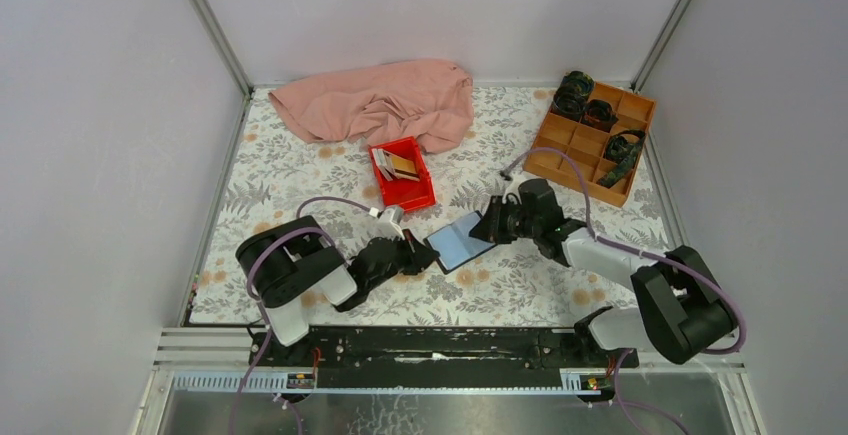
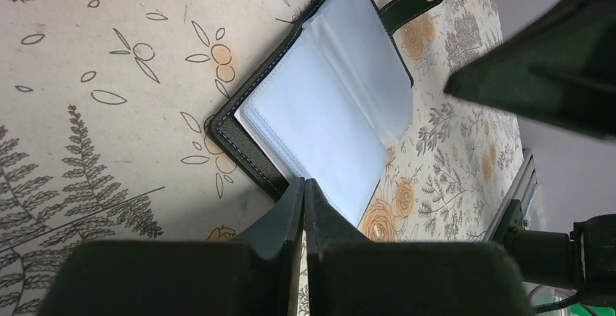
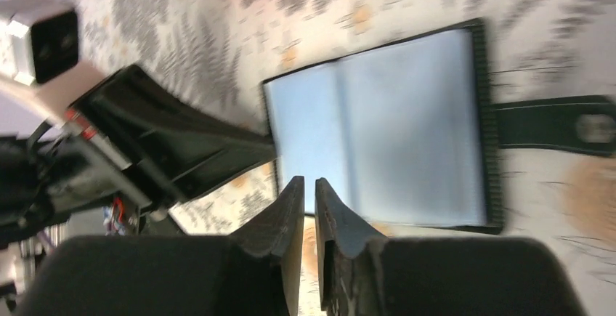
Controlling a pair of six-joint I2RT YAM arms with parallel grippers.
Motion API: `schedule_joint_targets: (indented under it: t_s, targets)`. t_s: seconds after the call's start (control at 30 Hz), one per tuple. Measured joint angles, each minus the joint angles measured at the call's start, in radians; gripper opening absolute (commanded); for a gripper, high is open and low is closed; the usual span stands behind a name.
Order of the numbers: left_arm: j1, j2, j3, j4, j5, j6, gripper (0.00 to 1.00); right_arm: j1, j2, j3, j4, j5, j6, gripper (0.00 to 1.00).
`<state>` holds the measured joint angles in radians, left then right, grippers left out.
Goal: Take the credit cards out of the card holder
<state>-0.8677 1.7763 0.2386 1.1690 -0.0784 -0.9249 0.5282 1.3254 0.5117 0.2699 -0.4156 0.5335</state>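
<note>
- Shut on the card holder's left edge, pinching it: left claw (image 2: 304,185).
- Card holder (image 1: 460,241) open on bench; pockets look empty, credit cards (image 1: 396,164) in red tray (image 1: 418,195).
- Right claw (image 3: 309,185) nearly shut, empty; task still under way.

Left arm: bent low over the counter (image 1: 300,170), reaching from its base at the near left toward the middle.
Left hand (image 1: 418,253): fingers pressed together, no gap between the tips in its own wrist view (image 2: 304,189); card holder's edge held.
Right arm: stretched from its base at the near right, forearm angled inward and toward the middle.
Right hand (image 1: 480,227): fingers (image 3: 289,207) nearly together with a thin slit between the tips; nothing seen between them.
Relation: both hands point at each other, tips near but apart.
</note>
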Motion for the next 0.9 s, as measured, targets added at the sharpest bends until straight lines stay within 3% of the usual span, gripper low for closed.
schedule_joint_targets:
  t_s: [0.1,0.17,0.5,0.9]
  targets:
    - [0.000,-0.017,-0.006,-0.017,0.000,0.000,0.06,-0.082,0.041,0.017,-0.030,0.020,-0.002,0.37]
    - [0.000,-0.031,-0.013,-0.028,0.000,0.001,0.06,-0.110,0.080,0.029,-0.043,0.034,0.002,0.40]
    - [0.000,-0.050,-0.017,-0.053,0.000,0.005,0.05,-0.117,0.169,0.029,-0.013,0.010,0.025,0.39]
    - [0.000,-0.047,-0.017,-0.049,0.004,0.004,0.05,-0.083,0.242,0.008,0.140,-0.101,0.082,0.39]
